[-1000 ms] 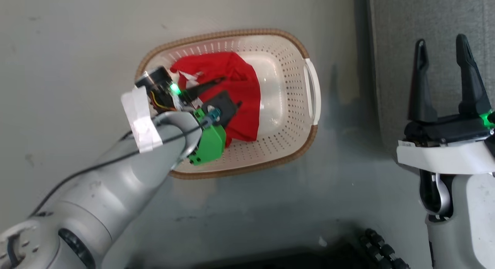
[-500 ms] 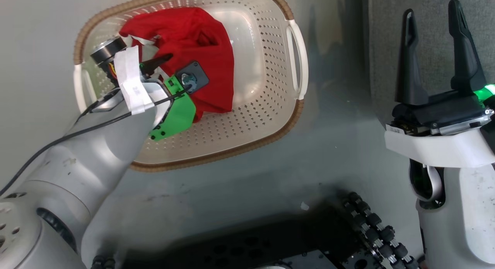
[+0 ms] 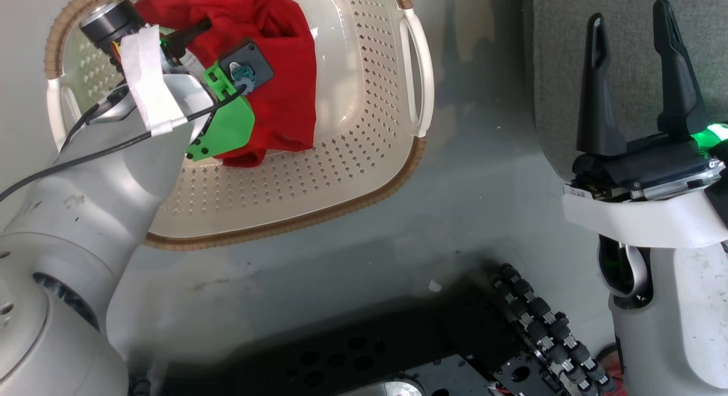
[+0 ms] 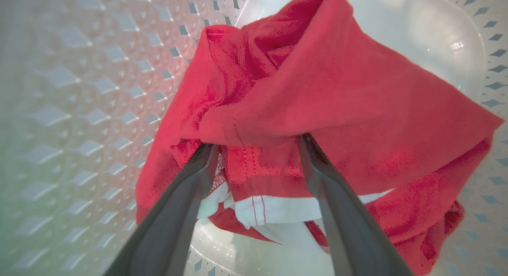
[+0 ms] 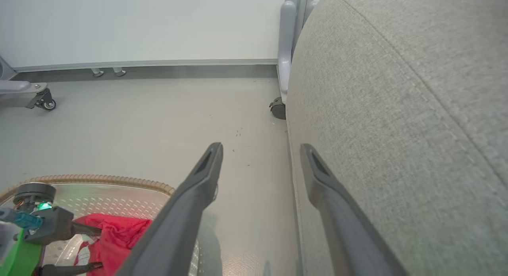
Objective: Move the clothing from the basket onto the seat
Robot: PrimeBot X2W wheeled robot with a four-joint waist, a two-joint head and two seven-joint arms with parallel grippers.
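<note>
The left claw (image 4: 256, 143), jaws wide, is straddling the clothing (image 3: 284, 71), which is lying in the basket (image 3: 284, 225) at upper left. The right claw (image 3: 628, 15) is hovering wide beside the seat (image 3: 557, 54). No transfer is done yet.

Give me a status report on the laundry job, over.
Left gripper open, tips above the clothing in the basket. Right gripper open, empty, beside the seat. No obstruction seen.
</note>
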